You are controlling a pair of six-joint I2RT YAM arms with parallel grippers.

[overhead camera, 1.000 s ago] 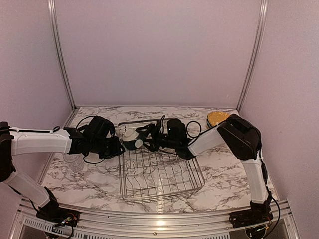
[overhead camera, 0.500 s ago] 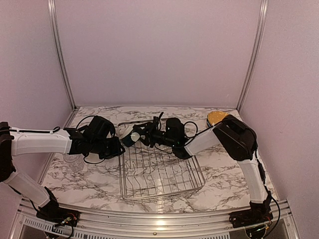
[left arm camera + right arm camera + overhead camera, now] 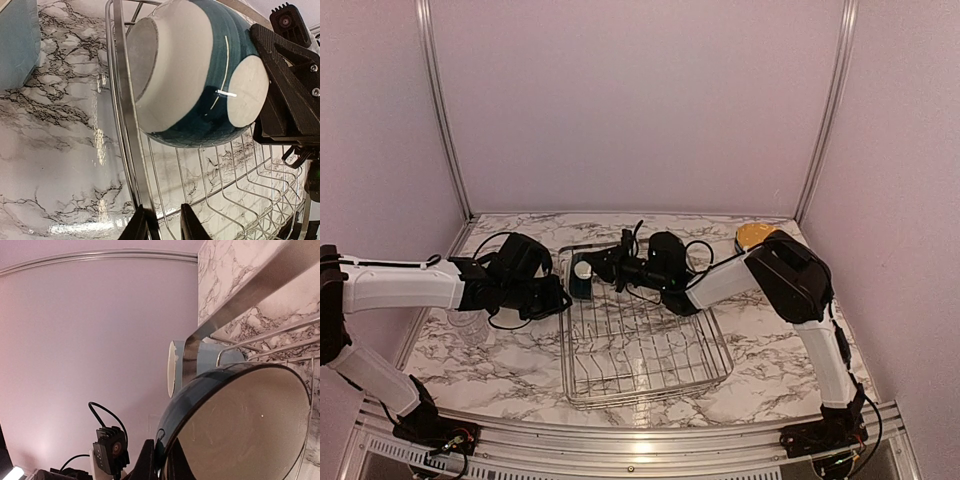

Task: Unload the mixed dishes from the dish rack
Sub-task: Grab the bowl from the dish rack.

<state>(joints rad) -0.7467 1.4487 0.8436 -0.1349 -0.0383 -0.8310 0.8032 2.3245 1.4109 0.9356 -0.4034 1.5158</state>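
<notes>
Looking down from overhead, I count the dish rack as nearly unloaded: its wire floor shows bare except for one piece, the dark-teal-and-white bowl, tipped on its side in the corner where both hands meet.

My right hand has its fingers closed on that bowl's rim, one inside the cavity and one against the outer wall. The bowl's white foot faces away from this hand, toward the left one. I cannot tell whether the bowl is clear of the wires or resting on them.

My left hand sits at the rack's rim bar, fingers either side of it and drawn narrow. It looks partly open at the wire, which I judge is meant to steady the rack.

Already out on the counter: a yellow plate well behind the right hand, past that arm's elbow; a clear glass back beneath the left forearm; and a light blue piece, likely the mug, just outside the rim ahead of the left hand. The other plates, the second glass and the grey-green bowl I cannot pick out.

By my reckoning this bowl is the last item, and what remains is lifting it over the rim and setting it down.
</notes>
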